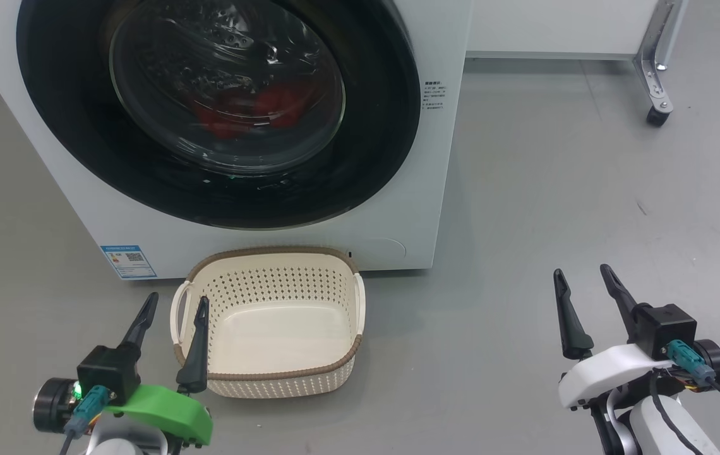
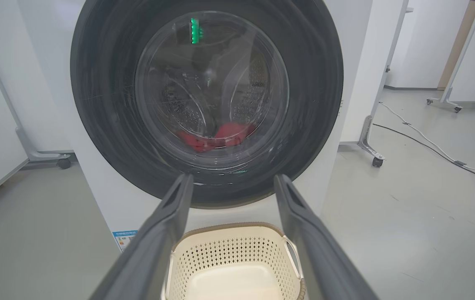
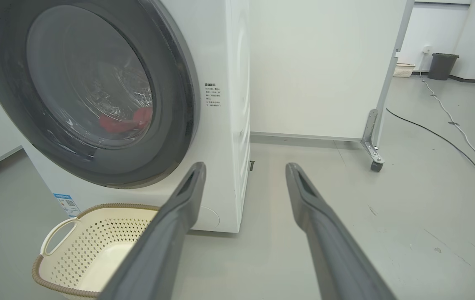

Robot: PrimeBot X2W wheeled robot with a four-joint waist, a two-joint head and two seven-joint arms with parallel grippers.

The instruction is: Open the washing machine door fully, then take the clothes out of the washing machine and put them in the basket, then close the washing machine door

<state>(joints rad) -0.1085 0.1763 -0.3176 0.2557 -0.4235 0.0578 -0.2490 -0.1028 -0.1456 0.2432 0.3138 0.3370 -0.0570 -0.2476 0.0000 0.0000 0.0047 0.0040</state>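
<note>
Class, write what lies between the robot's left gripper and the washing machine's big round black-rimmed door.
The cream perforated plastic basket, empty, on the grey floor: the left wrist view shows it beyond the left gripper, before the door.

Grey floor [image 1: 556, 158]; white wheeled partition [image 3: 316, 62]; dark bin [image 3: 441, 66] by far wall.

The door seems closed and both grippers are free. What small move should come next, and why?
Probably lift the right gripper toward the rim of the washing machine door to begin pulling it open. The door looks shut, the clothes lie behind its window, the basket is empty, and the left gripper sits open near it.
</note>
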